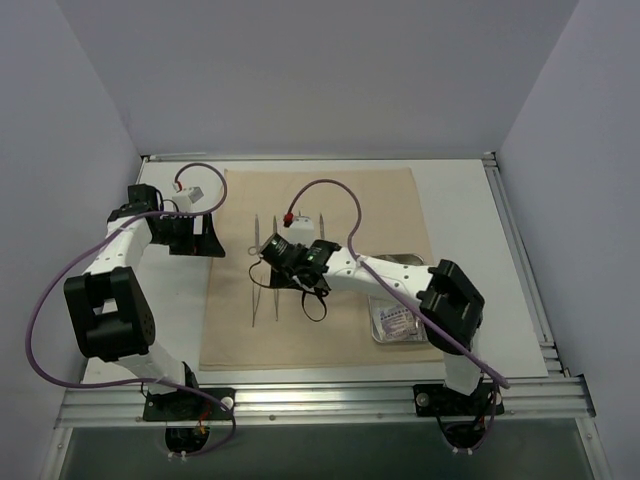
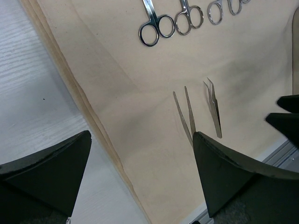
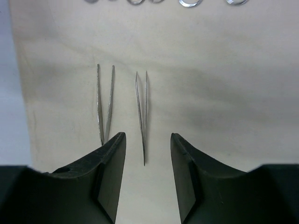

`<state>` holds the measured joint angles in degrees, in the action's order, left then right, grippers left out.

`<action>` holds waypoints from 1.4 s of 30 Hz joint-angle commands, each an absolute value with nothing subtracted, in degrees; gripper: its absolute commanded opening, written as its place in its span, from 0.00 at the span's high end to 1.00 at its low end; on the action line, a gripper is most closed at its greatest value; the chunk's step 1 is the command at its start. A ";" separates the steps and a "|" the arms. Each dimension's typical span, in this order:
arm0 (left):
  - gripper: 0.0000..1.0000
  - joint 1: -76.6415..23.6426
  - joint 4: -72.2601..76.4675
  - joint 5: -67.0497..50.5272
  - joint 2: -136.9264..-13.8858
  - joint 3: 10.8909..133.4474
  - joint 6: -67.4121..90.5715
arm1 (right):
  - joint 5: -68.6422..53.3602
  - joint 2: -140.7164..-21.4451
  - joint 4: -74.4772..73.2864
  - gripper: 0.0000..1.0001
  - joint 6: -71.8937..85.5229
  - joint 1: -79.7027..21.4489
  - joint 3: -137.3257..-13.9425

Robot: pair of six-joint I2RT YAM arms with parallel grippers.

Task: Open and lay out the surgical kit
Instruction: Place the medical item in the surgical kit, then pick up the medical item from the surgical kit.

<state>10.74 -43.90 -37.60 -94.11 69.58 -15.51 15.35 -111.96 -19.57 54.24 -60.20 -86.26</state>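
The beige cloth wrap (image 1: pixel 330 200) lies spread flat on the table. Thin steel clamps (image 1: pixel 266 228) lie in a row on it, their ring handles in the left wrist view (image 2: pixel 156 30). Two tweezers (image 1: pixel 257 303) lie side by side nearer me, shown in the right wrist view (image 3: pixel 105 105) and left wrist view (image 2: pixel 184 112). My right gripper (image 1: pixel 280 280) is open and empty, its jaws (image 3: pixel 148 149) still well above the tweezers. My left gripper (image 1: pixel 212 238) is open and empty over the cloth's left edge (image 2: pixel 142 158). The steel tray (image 1: pixel 378 335) holds pale packets (image 1: pixel 395 320).
The aluminium rail (image 1: pixel 320 400) runs along the table's near edge and shows in the left wrist view (image 2: pixel 280 149). Bare white table (image 2: pixel 42 93) lies left of the cloth. Grey walls enclose the far and side edges. The right gripper's black body (image 2: pixel 285 114) shows at the left wrist view's right.
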 commanded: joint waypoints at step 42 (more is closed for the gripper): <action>0.05 11.34 -44.74 -37.79 -96.86 72.42 -16.08 | 6.86 -121.90 -12.30 0.79 45.44 -59.68 -87.98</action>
<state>10.98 -44.62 -36.27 -96.57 70.02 -15.51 7.53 -121.60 -10.26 44.91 -59.99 -86.37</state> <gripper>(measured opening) 0.947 0.220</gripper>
